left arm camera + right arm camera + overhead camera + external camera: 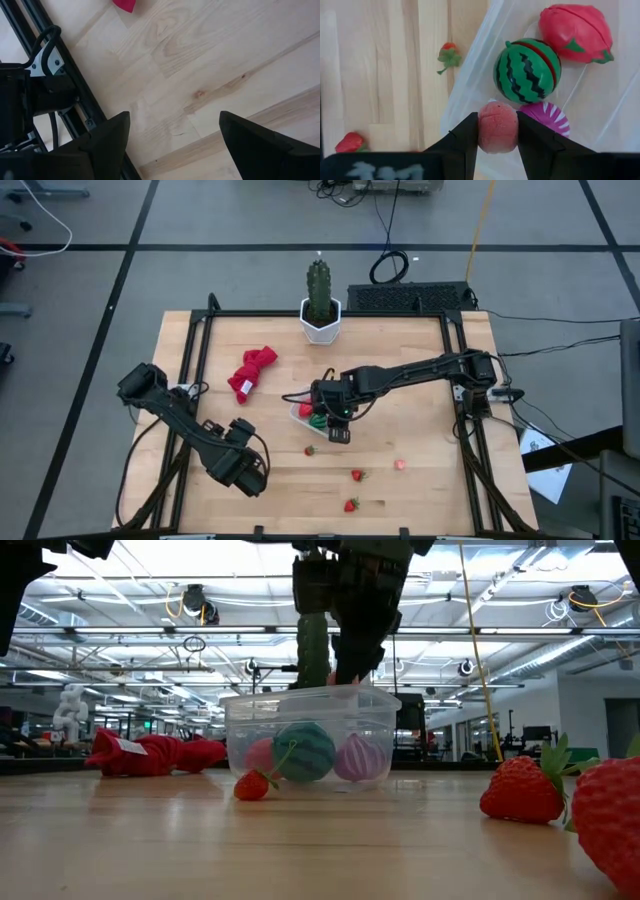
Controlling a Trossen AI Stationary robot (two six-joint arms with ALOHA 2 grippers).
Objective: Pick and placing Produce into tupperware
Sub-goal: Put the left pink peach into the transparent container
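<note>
Light wooden tabletop (400,360) with a black frame, grey floor around it. Left to right in the high view: left gripper (250,477) sits at lower left of the frame, fingers (110,135) apart over bare wood, nothing between them. Crumpled red cloth (252,370) lies left of centre. Green cactus in a white hexagonal pot (320,308) stands at top centre.

Small clear plastic rectangular tub (310,735) sits at centre. Inside it: green striped watermelon ball (527,70), red oval fruit with green leaves (576,32), purple-and-white striped ball (549,119).

Right gripper (497,131) is poised over the tub's edge, fingers clamped on a pink rounded toy piece (497,127).

Loose on the wood, lower centre to right: small red strawberries (310,450), (357,474), (351,504); small pink bit (400,464).
</note>
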